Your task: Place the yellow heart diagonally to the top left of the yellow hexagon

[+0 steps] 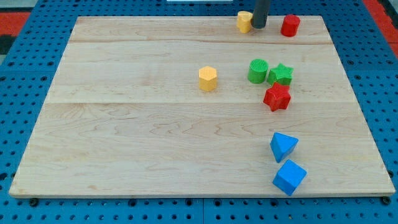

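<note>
The yellow heart (244,21) lies at the view's top edge of the board, right of centre. My tip (259,26) stands right against its right side. The yellow hexagon (208,78) lies lower and to the left, near the board's middle. The heart is up and to the right of the hexagon.
A red cylinder (290,25) stands just right of my tip. A green cylinder (257,71), a green star (281,74) and a red star (277,97) cluster right of the hexagon. A blue triangle (283,147) and a blue cube (289,177) lie at the bottom right.
</note>
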Motion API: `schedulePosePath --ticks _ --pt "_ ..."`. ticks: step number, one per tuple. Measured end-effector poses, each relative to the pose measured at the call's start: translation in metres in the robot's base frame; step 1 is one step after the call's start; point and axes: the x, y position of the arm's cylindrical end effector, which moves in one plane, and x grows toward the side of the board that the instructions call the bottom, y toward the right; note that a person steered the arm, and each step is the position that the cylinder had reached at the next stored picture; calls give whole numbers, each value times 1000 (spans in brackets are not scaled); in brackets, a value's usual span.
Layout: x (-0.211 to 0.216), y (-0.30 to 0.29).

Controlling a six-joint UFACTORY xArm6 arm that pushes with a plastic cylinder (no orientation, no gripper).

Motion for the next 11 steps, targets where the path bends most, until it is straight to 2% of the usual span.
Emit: schedulePosePath --ticks 1,2,3,5,9,10,11 --pt "-19 5" --pt "-17 -43" --pt "7 -101" --pt "62 -125" --pt "66 -150" --pt "88 -196" --pt "97 -219"
